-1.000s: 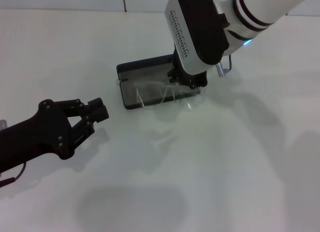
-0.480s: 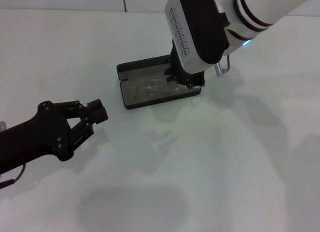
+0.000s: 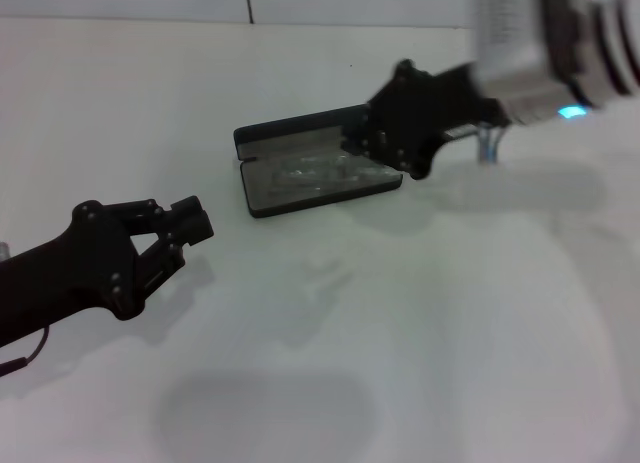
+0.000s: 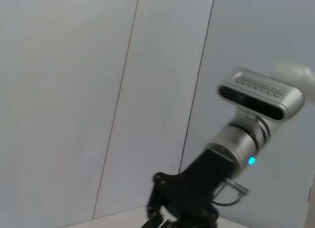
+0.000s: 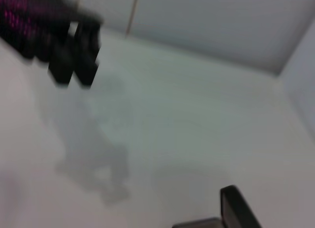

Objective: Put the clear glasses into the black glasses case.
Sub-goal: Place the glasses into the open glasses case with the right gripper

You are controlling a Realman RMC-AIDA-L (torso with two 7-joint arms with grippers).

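The black glasses case [image 3: 262, 196] lies open in the middle of the table, its lid [image 3: 285, 132] folded back on the far side. The clear glasses [image 3: 312, 169] rest inside on the grey lining. My right gripper [image 3: 362, 143] hangs tilted over the case's right end, nearly shut and holding nothing, apart from the glasses. It also shows in the left wrist view as the right gripper [image 4: 179, 208], seen against the wall. My left gripper [image 3: 190, 221] hovers at the near left, shut and empty, well short of the case. One corner of the case [image 5: 235, 208] shows in the right wrist view.
The white table [image 3: 430, 323] runs out to a tiled wall [image 3: 150, 1] at the back. The right arm's silver wrist [image 3: 530, 53] with a lit blue light reaches in from the upper right. The left gripper [image 5: 74, 50] appears close by in the right wrist view.
The glasses went down into the case, and the right gripper swung up and to the right, tilting over. The left gripper barely moved.
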